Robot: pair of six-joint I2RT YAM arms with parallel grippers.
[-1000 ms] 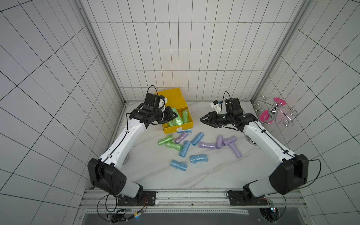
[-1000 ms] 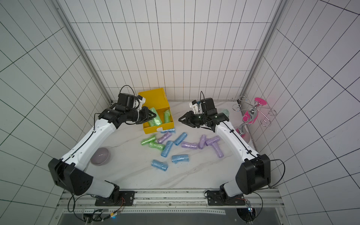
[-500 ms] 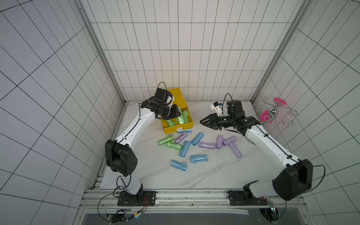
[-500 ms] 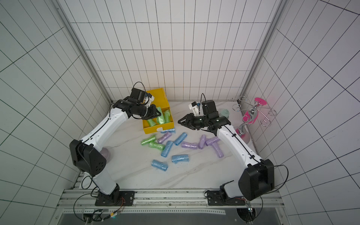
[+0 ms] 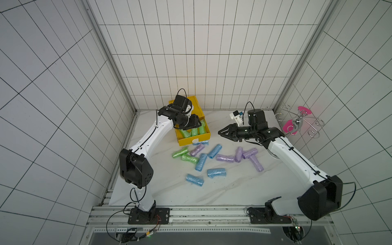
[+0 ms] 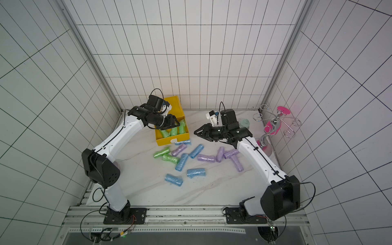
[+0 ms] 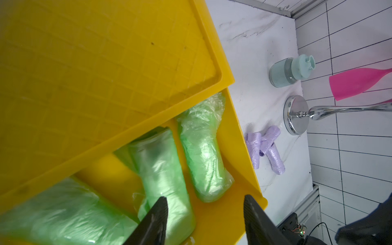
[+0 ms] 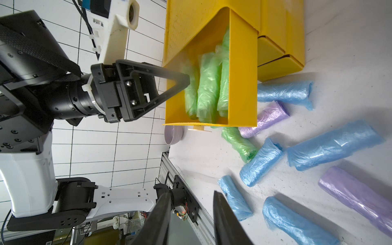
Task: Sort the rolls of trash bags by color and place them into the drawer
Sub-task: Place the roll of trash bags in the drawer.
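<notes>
Left arm (image 5: pixel 152 135) has moved a little lower and to the right over the yellow drawer (image 5: pixel 184 141). The left fingers (image 7: pixel 156 218), together a second ago, now stand apart with nothing between them, so a green roll looks just released. Right arm (image 5: pixel 290 157) has barely shifted. It hangs over the far middle of the desk (image 5: pixel 169 195), pointing at the drawer, right fingers (image 8: pixel 222 214) a little apart and empty.

The drawer sits at the desk's far edge, toward the far left corner, pulled open.

Done:
- Three green rolls in the drawer (image 7: pixel 203 152), lying side by side lengthwise.
- No other colour is in there. Dividers: cannot tell.

Left, twelve rolls loose around the desk's middle:
- Five blue rolls (image 5: pixel 201 162). One lies against the drawer's front, and two are nearer the front edge than the rest.
- Five lilac rolls (image 5: pixel 226 158). Four are bunched toward the right edge, and one is up among the green and blue near the drawer.
- Two green rolls on the desk (image 5: pixel 179 152), close together, just off the drawer's front.

Judgement: about a fifth of the way along. Green is nearly finished, and blue and lilac are not started. The two green strays look like the obvious next picks for the left arm.
</notes>
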